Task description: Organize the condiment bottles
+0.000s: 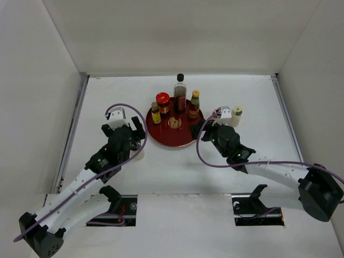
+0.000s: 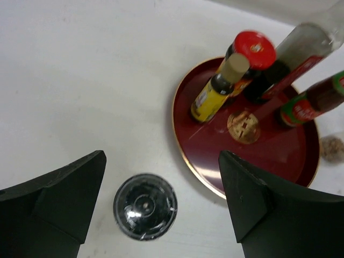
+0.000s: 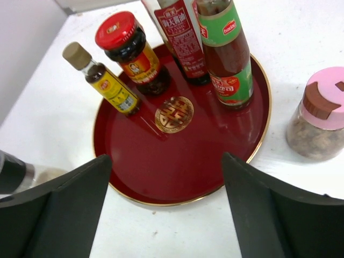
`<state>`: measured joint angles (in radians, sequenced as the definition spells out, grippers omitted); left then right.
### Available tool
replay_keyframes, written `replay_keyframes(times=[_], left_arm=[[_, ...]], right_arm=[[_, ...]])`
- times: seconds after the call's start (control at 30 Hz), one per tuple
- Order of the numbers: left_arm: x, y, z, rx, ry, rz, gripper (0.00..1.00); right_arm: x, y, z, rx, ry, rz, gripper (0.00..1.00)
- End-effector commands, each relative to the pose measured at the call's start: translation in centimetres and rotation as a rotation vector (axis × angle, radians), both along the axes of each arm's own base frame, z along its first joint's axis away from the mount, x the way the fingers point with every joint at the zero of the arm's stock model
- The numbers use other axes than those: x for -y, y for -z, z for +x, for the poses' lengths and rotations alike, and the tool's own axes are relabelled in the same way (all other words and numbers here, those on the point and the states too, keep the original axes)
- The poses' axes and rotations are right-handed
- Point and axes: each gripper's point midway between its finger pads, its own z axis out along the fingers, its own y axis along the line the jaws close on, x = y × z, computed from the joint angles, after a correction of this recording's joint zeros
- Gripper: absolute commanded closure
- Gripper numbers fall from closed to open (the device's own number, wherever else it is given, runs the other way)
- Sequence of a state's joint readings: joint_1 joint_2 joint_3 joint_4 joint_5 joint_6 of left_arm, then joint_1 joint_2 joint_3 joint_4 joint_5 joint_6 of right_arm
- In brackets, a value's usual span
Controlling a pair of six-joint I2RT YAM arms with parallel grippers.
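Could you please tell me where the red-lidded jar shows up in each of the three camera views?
Top external: red-lidded jar on the tray, back left.
Left wrist: upper right, its lid blurred.
Right wrist: upper left, near the top edge.
Shared landmark: the gold emblem at the tray's centre.

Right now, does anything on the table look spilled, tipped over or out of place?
Nothing is spilled or tipped, but the pink-capped shaker and the dark-lidded shaker stand on the table beside the red tray, not on it.
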<state>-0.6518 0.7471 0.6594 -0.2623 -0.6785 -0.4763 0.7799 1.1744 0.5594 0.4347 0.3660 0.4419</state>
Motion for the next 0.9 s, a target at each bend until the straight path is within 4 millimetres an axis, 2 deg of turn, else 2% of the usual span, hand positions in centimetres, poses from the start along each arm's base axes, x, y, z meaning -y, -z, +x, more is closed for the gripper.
replay_keyframes(times=[0.0,0.2,0.43,0.53,0.67,0.77,0.87], left_arm=[[-0.6,4.9,-2.1,-0.164,-0.001,0.064,0.14],[1.1,6.7,-2.5,-0.216,0.023,0.060,0.14],[0.5,8.9,-2.9,-0.258,-0.020,0.079,0.17],[0.4,9.2,-2.4,-0.251,-0.040,0.075,0.20],[0.5,8.8,-1.7,-0.237,-0.053,0.095,0.35],[0.4,8.0,-1.5,-0.209,-0.064,0.094,0.52],[0.7,5.9,-1.3,-0.173,-0.051,0.084,0.57]], right_arm=[[-0.6,-2.0,0.5,0.049,-0.006,0.047,0.05],[-0.5,-1.9,0.5,0.046,-0.006,0.046,0.00],[-0.6,-1.6,0.5,0.042,-0.006,0.041,0.00],[-0.6,-1.8,0.5,0.045,-0.006,0.041,0.00],[-0.5,-1.9,0.4,0.048,-0.006,0.045,0.00],[-0.4,-2.1,0.4,0.051,-0.006,0.048,0.00],[-0.6,-1.9,0.4,0.047,-0.007,0.046,0.00]])
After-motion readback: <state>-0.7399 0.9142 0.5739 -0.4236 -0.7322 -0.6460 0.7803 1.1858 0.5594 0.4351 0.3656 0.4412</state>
